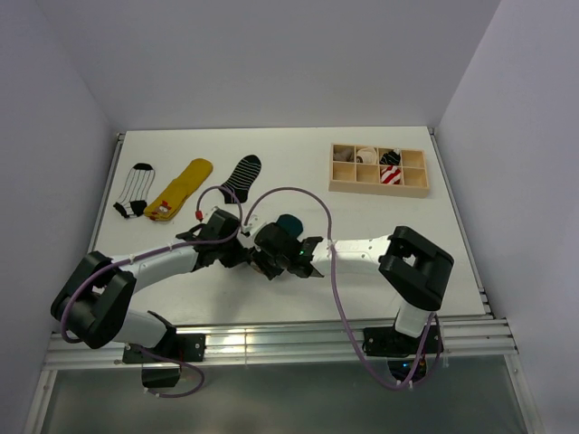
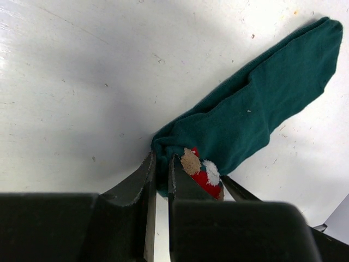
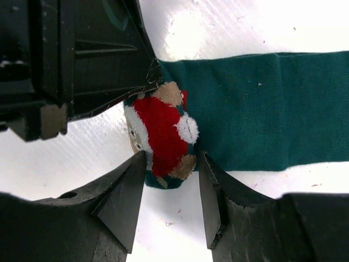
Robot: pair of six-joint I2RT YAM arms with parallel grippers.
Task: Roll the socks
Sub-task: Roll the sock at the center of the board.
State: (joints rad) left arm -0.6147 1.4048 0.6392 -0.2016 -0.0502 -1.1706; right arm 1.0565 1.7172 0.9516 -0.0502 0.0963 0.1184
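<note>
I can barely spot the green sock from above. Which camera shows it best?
The left wrist view: the green sock shows almost whole. The right wrist view shows its rolled end close up; from above, arms hide most of it.

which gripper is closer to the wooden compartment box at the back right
Right. The right gripper sits mid-table at the green sock, nearer the wooden box. The left gripper, pinching the sock's rolled end, lies further left of the box.

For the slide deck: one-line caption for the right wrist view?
Right claw open around the rolled end of the dark green sock, left claw pinching its edge.
</note>
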